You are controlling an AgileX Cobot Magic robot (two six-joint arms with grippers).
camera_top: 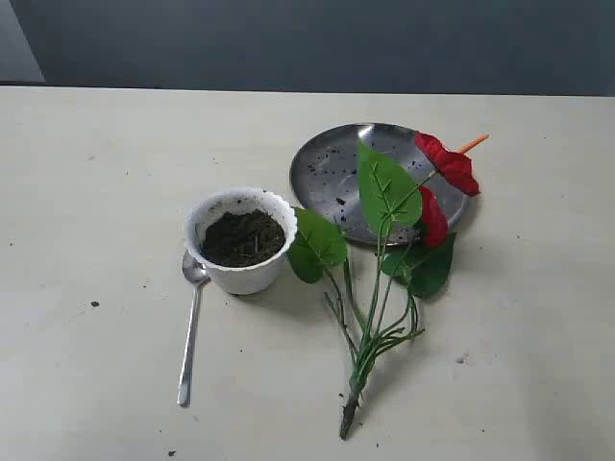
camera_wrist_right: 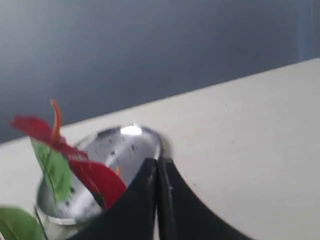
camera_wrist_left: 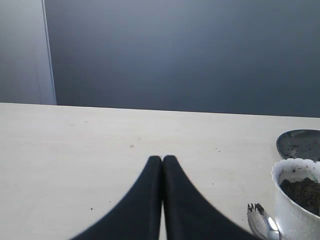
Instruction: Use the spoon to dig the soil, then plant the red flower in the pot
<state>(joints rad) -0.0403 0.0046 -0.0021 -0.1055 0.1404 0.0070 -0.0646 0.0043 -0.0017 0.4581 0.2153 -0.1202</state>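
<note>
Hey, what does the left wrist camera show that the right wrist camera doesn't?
Only the left wrist view shows the white pot with dark soil inside, and the bowl of the spoon beside it, plus the left tool, shut. Only the right wrist view shows the red flower with its green leaves lying over the plate, plus the right tool, also shut. Both show the steel plate, the pale table and the grey wall behind.

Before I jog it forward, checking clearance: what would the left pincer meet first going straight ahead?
The way looks free: the shut left pincer faces bare table. The pot and spoon sit off to one side.
</note>
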